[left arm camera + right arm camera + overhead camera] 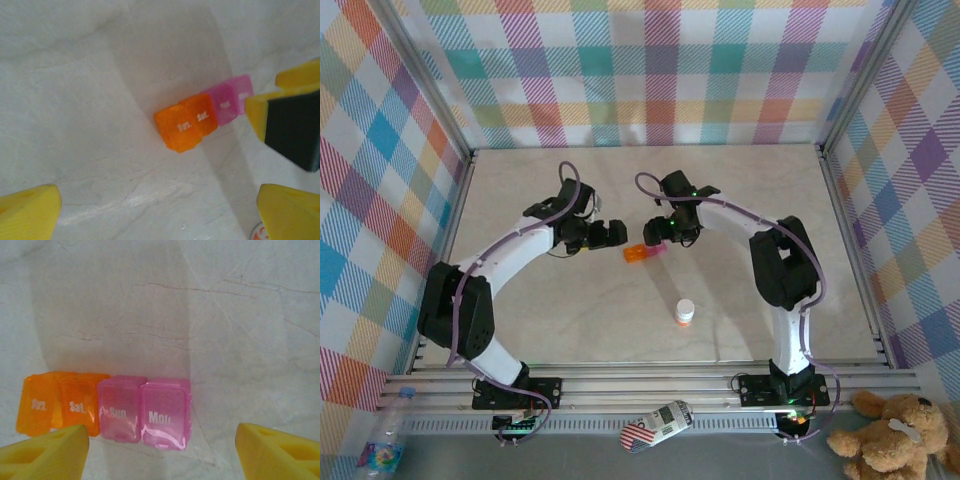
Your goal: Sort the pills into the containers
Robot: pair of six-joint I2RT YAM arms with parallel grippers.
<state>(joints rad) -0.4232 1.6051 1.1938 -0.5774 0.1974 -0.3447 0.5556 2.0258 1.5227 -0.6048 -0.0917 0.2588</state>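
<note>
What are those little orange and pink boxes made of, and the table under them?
The containers look like glossy, translucent moulded plastic: light glows through the walls and highlights sit on the lids. The table looks like pale marble, or a laminate printed like it: fine grey veins, dull sheen.

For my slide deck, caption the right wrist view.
Open right gripper poised over a strip of joined orange and pink plastic pill boxes.

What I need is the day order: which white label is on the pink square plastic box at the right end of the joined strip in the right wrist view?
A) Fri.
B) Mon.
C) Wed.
B: the end pink square plastic box reads Mon. in white.
</note>
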